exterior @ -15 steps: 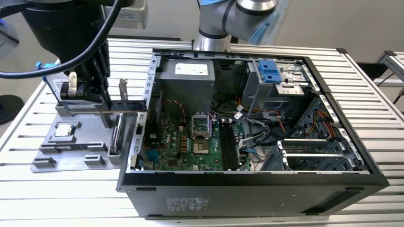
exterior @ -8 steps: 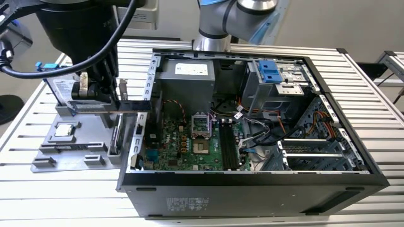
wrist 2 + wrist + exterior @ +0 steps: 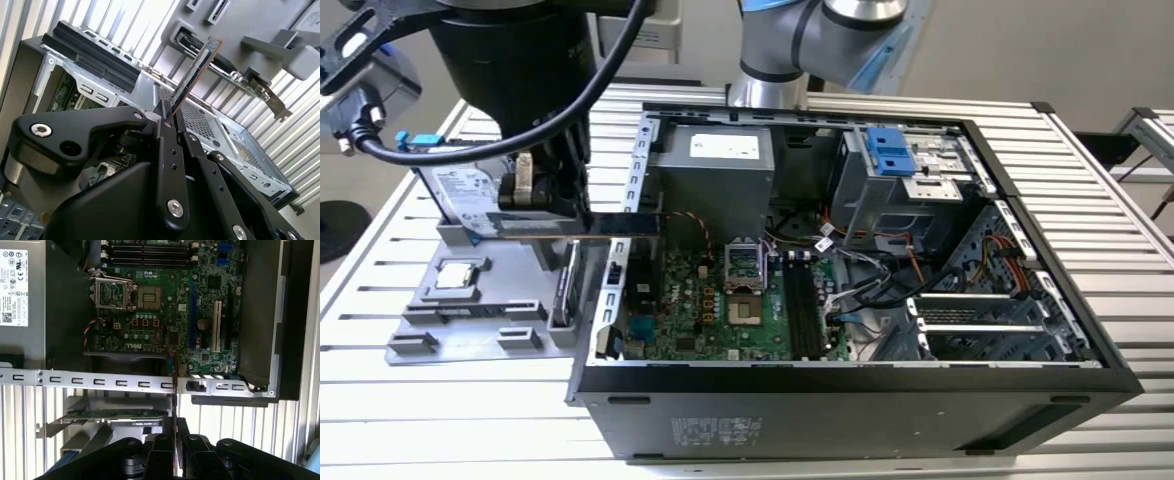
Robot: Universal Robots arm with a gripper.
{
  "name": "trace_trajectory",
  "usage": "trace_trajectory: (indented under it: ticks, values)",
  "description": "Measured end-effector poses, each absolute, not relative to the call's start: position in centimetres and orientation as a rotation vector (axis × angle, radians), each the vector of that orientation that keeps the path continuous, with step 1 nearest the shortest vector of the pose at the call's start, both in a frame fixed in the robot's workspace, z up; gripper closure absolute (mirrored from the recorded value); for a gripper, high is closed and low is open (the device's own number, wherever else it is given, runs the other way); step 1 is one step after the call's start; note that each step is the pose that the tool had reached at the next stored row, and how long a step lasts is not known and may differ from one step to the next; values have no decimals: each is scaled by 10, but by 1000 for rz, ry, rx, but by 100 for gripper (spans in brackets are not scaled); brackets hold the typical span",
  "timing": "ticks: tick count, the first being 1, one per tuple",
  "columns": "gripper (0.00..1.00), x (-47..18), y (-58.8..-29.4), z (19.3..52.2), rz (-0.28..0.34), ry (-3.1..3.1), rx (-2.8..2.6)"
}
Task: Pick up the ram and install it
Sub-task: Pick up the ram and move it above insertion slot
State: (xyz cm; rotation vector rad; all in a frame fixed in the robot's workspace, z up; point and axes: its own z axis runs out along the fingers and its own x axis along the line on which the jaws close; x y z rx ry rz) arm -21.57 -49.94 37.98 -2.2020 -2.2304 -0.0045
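Note:
My gripper is shut on the ram, a long thin dark stick held level, its far end reaching over the open computer case's wall on the exterior view's left. In the second wrist view the ram sticks out from between the black fingers. In the first wrist view the ram shows edge-on, crossing the case's metal rim above the gripper. The motherboard's long black memory slots lie inside the case, apart from the ram; they also show in the first wrist view as memory slots.
A grey parts holder beside the case carries a silver-labelled hard drive with blue rails, a square chip and an upright card with a metal bracket. Cables and a drive cage crowd the case's right side.

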Motion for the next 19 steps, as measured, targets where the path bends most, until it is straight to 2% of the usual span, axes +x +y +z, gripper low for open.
trace_trajectory:
  ticks: [19]
  values:
    - [100, -182, -499, 380, -5, -2208, -2225]
